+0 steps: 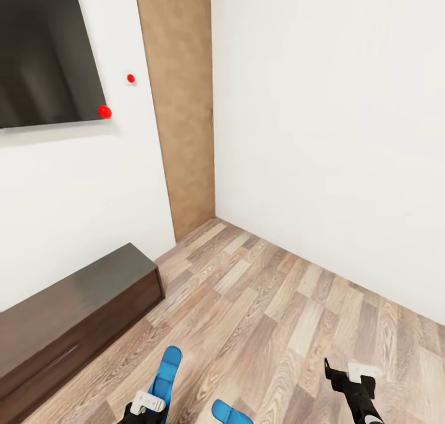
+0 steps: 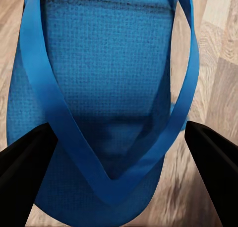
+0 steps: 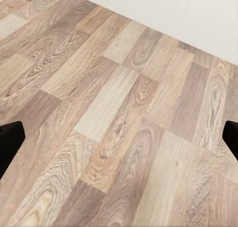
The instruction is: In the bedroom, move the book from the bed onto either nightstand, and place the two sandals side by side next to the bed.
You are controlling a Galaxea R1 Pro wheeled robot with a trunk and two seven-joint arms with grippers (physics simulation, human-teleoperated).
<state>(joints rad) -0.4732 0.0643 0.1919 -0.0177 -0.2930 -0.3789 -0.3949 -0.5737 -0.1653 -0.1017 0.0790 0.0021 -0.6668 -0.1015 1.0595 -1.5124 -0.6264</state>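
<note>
Above the wood-plank floor hangs a bright blue sandal [image 1: 168,371], toe pointing toward me. My left gripper [image 1: 150,402] holds it near its near end. In the left wrist view this sandal [image 2: 104,73] and its V-shaped strap sit between the two black fingers [image 2: 25,167], and the left gripper [image 2: 119,127] is holding the sandal by its strap. A second blue sandal [image 1: 230,413] lies just to the right, cut off by the picture's edge. My right gripper [image 1: 346,369] is open over bare floor [image 3: 119,117]. The book, the bed and the nightstand are out of view.
A long low dark brown bench [image 1: 80,306] runs along the left wall under a dark wall panel [image 1: 43,47]. A brown wooden door [image 1: 179,102] stands in the room's corner. White walls close off the left and right sides.
</note>
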